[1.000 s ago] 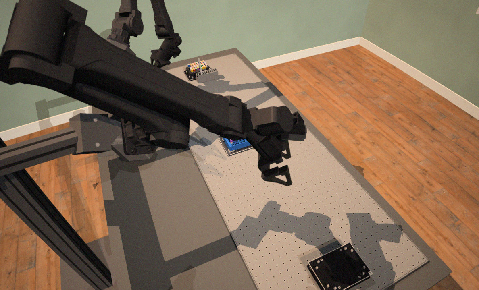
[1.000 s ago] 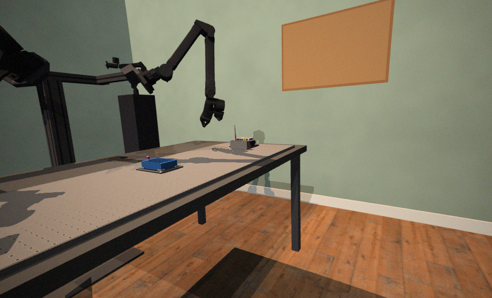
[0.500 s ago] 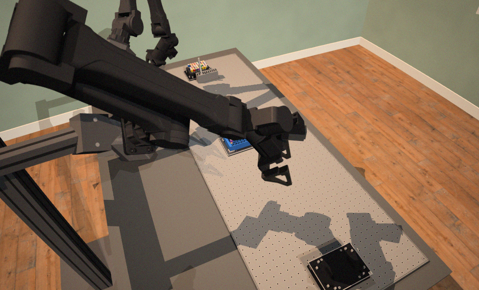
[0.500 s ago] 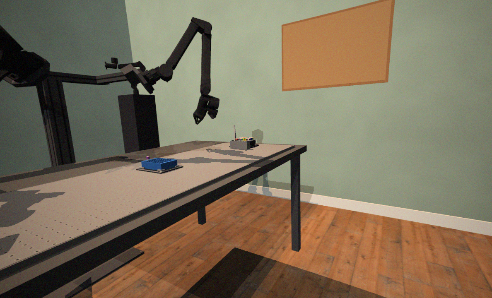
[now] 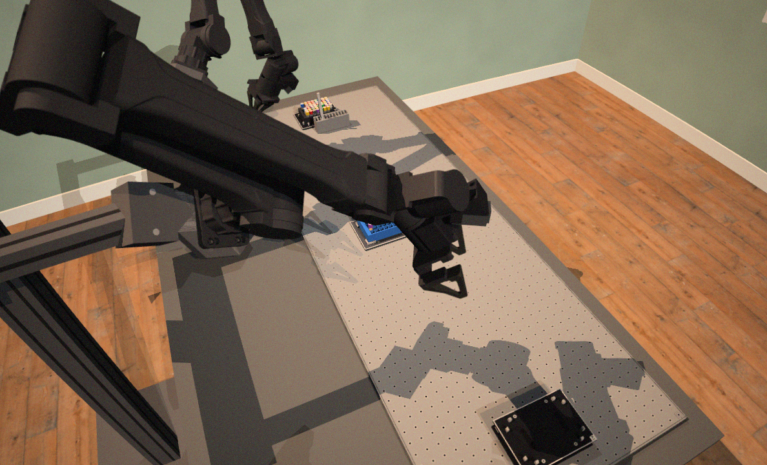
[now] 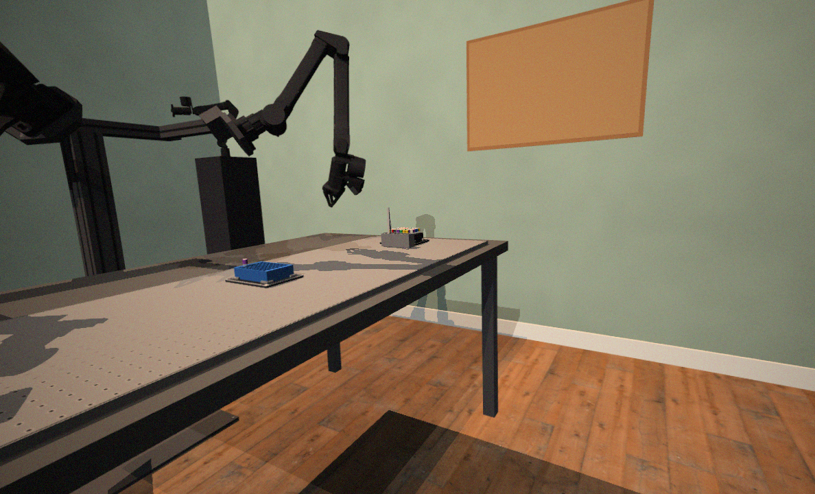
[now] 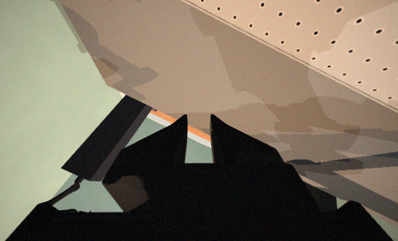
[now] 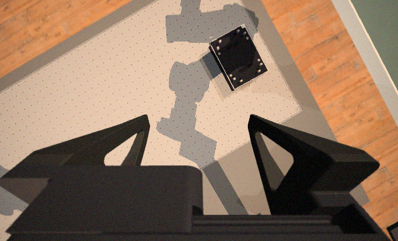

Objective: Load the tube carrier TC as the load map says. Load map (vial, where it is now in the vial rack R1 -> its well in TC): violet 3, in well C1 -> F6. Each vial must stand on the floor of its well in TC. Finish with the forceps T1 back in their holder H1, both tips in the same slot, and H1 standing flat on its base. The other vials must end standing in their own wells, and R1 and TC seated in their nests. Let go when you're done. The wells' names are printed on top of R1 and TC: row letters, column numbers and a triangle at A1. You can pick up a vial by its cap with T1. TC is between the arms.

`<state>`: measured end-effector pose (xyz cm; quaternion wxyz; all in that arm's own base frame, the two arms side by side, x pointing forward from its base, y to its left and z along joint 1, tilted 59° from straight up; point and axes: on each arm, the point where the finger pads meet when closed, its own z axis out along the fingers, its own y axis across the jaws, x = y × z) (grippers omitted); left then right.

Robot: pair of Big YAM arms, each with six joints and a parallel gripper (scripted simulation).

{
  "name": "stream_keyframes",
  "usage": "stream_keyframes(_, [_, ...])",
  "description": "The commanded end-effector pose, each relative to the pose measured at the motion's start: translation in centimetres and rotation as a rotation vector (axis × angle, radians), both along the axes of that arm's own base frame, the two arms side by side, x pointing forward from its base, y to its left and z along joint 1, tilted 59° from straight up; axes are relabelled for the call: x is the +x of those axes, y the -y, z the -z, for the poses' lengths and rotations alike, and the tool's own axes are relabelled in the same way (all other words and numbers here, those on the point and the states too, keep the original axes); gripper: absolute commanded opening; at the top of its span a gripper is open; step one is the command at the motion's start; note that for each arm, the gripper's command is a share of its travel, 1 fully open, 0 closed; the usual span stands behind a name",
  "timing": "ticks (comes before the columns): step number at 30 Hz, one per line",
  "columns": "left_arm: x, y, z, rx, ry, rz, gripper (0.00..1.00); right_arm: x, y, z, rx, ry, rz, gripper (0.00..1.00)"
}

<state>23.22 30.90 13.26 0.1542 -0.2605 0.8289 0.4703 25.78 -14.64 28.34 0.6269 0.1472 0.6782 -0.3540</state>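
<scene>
The blue carrier TC (image 5: 381, 234) (image 6: 261, 276) sits in its nest mid-table. One violet cap (image 5: 370, 227) (image 6: 245, 261) stands at its edge near the arm mounts; its well label is unreadable. Forceps T1 (image 5: 318, 101) (image 6: 389, 219) stand upright in the grey holder H1 (image 5: 333, 121) (image 6: 396, 240); their tips are hidden. H1 looks flat, beside rack R1 (image 5: 302, 116) (image 6: 418, 237), which is full of coloured caps. My left gripper (image 5: 255, 106) (image 6: 331, 201) (image 7: 198, 120) is narrowly open, empty, high beside R1. My right gripper (image 5: 460, 263) (image 8: 198, 120) is wide open and empty, raised near TC.
A black nest plate (image 5: 542, 431) (image 8: 238, 57) lies at the table's other end, with nothing seated in it. The right arm partly covers TC in the top view. A dark pedestal (image 6: 229, 202) stands behind the table. Floor shows past the table edges.
</scene>
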Motion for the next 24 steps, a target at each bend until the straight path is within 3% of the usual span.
stream_keyframes(1, [1.1,1.2,-0.2,0.009,0.005,0.076,0.24,0.0,0.0,-1.2,-0.006,0.023,0.000,1.00])
stream_keyframes(9, [3.1,2.5,0.5,-0.009,-0.011,0.066,0.24,0.0,0.0,-1.2,-0.006,0.023,0.000,1.00])
stream_keyframes(11, [3.5,3.3,0.9,-0.007,-0.020,0.135,0.24,0.0,0.0,-1.2,-0.006,0.023,0.000,1.00])
stream_keyframes(12, [3.8,3.5,-0.2,0.009,0.006,0.161,0.24,0.0,0.0,-1.2,-0.006,0.023,0.000,1.00])
stream_keyframes(14, [4.1,4.2,1.1,-0.015,-0.029,0.155,0.24,0.0,0.0,-1.2,-0.006,0.023,0.000,1.00])
stream_keyframes(19, [5.7,5.6,-0.3,0.010,0.008,0.246,0.24,0.0,0.0,-1.2,-0.006,0.023,0.000,1.00])
stream_keyframes(24, [6.7,6.3,0.5,-0.008,-0.011,0.235,0.24,0.0,0.0,-1.2,-0.006,0.023,0.000,1.00])
